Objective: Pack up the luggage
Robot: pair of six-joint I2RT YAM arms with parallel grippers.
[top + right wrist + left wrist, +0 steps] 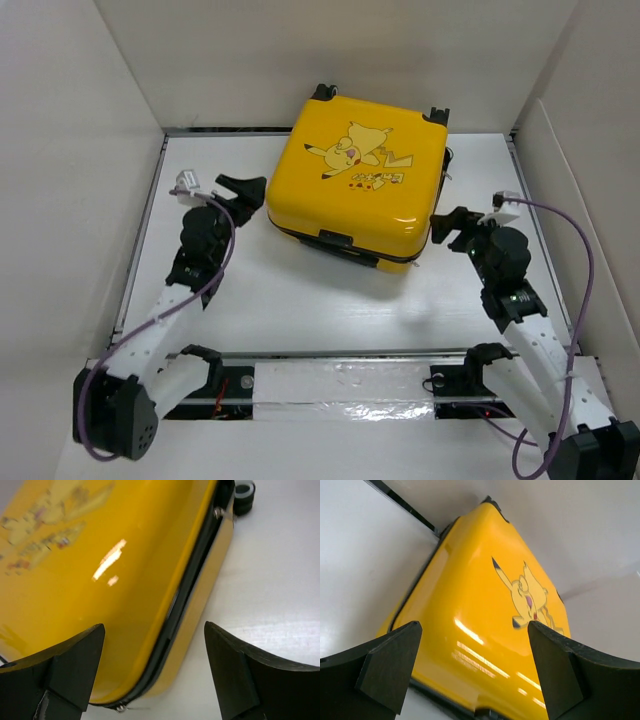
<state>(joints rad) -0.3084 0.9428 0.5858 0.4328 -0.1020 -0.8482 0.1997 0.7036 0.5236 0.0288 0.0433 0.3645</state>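
The yellow luggage [355, 180] with the Pikachu print lies flat and closed at the far middle of the white table, wheels toward the back wall. My left gripper [243, 192] is open and empty just beside its left corner; the shell fills the left wrist view [480, 625]. My right gripper [450, 228] is open and empty beside its right near corner. The right wrist view shows the shell [100, 580], the black zipper seam [187, 595] and a metal zipper pull at the near corner [120, 708]. No garment shows.
White walls enclose the table [300, 310] on the left, back and right. A black wheel [244, 492] of the case sits at the far end of the seam. A foil-covered strip [340, 390] runs along the near edge between the arm bases.
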